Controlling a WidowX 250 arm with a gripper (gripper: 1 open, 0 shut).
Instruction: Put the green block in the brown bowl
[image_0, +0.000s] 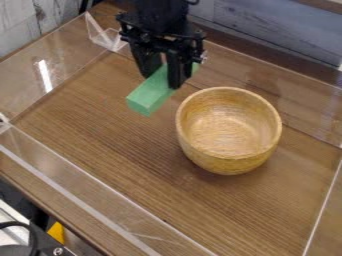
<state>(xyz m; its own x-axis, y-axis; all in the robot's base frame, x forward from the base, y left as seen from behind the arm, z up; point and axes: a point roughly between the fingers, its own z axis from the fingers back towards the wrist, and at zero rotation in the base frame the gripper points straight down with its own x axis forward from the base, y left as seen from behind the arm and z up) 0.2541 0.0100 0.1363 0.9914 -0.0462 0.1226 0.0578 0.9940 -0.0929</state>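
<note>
Gripping the green block (150, 94), the hand (163, 66) carries it toward the bowl.

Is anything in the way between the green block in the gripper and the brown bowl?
Nothing visible stands between the flat, bright green block in the black gripper and the round, light tan wooden bowl; only the bowl's own thick rim seems left to clear.

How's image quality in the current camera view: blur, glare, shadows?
Camera view: black gripper soft-edged; bright green flat block readable, slightly soft; round tan wooden bowl clear, inner wall shaded; pale sheen on brown wooden table.
</note>
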